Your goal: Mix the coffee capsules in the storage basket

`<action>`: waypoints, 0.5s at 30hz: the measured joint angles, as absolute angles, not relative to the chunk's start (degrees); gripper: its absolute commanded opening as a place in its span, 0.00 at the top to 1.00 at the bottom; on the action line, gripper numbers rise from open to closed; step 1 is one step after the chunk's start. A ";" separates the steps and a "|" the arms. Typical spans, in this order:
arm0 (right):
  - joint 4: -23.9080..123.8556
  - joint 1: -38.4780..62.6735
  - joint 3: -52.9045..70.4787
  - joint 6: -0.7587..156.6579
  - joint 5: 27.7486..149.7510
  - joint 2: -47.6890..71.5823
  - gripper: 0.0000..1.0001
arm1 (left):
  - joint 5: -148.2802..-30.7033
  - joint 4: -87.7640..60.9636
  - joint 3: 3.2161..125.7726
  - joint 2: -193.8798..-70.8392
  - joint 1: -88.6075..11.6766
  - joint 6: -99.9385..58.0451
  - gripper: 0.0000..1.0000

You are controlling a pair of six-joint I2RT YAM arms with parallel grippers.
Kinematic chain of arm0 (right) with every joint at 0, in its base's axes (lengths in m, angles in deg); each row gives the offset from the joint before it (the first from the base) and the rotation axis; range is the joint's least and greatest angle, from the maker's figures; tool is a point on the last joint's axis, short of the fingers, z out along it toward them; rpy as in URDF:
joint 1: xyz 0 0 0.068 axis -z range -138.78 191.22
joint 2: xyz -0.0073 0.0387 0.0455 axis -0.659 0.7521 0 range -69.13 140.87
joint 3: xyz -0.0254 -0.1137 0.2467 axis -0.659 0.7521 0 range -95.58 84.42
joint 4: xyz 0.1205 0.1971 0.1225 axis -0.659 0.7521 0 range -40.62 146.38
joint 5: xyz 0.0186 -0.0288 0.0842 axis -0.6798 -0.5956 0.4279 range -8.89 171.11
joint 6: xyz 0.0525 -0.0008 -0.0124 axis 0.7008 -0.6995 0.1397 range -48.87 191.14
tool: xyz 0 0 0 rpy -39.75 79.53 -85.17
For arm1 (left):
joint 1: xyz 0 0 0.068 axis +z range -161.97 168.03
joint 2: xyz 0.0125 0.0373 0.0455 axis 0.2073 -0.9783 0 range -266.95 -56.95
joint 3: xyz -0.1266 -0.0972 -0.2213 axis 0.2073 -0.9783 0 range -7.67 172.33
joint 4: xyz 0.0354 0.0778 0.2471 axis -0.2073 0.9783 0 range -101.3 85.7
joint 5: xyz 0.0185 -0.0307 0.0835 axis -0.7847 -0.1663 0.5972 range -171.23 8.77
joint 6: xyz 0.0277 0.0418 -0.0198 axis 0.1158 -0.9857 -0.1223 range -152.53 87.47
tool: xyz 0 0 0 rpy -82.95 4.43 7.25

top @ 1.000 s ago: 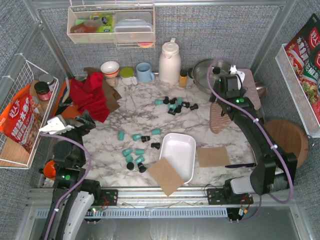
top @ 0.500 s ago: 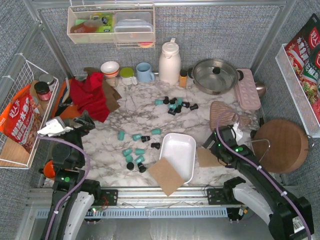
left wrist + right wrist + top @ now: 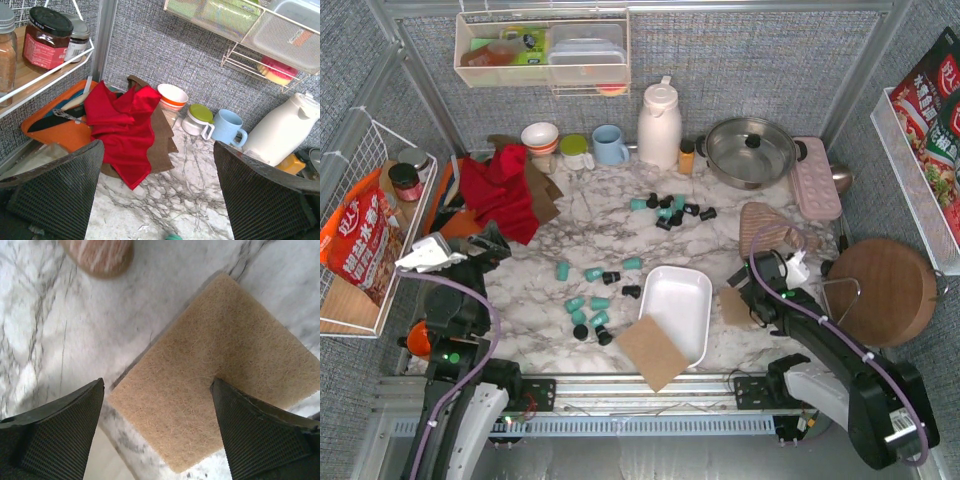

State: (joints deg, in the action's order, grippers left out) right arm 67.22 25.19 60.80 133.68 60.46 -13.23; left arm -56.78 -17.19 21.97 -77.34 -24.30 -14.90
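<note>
The left fingers (image 3: 55, 195) hang wide open, holding nothing, at the left edge of the desk (image 3: 590, 235). Teal and black coffee capsules (image 3: 592, 302) lie loose on the marble, one cluster just left of the storage basket (image 3: 672, 310) and another beyond it. Right of the basket, the right fingers (image 3: 55, 430) spread wide, holding nothing, above a tan pad (image 3: 215, 385).
</note>
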 measured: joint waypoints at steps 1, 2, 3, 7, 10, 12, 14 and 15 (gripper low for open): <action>66.57 25.87 60.54 133.66 59.57 -12.25 0.06 | -56.76 -17.19 21.97 -77.34 -24.30 -14.90 0.01; 65.87 26.55 60.32 133.59 58.59 -11.31 0.05 | -56.76 -17.19 21.97 -77.34 -24.30 -14.90 0.01; 65.39 27.29 60.15 133.46 57.73 -10.52 0.05 | -56.74 -17.19 21.95 -77.34 -24.30 -14.90 0.01; 64.12 31.86 59.01 131.10 54.43 -7.40 0.05 | -56.74 -17.19 21.89 -77.64 -24.37 -14.90 0.01; 63.73 34.85 57.66 127.84 52.90 -4.67 0.03 | -56.74 -17.17 21.89 -78.21 -24.52 -14.90 0.01; 63.60 36.58 56.08 125.18 52.55 -2.22 0.03 | -56.76 -17.19 21.89 -78.60 -24.52 -14.92 0.01; 62.63 38.04 54.36 122.51 52.95 0.19 0.03 | -56.76 -17.12 21.91 -79.11 -24.52 -14.92 0.01; 62.26 38.50 53.57 121.26 53.45 1.13 0.03 | -56.78 -16.99 22.02 -79.37 -24.52 -14.92 0.01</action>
State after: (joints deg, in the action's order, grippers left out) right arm 62.26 38.50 53.57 121.26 53.45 1.13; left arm -56.78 -16.99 22.02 -79.37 -24.52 -14.92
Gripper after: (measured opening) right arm 0.978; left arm 0.989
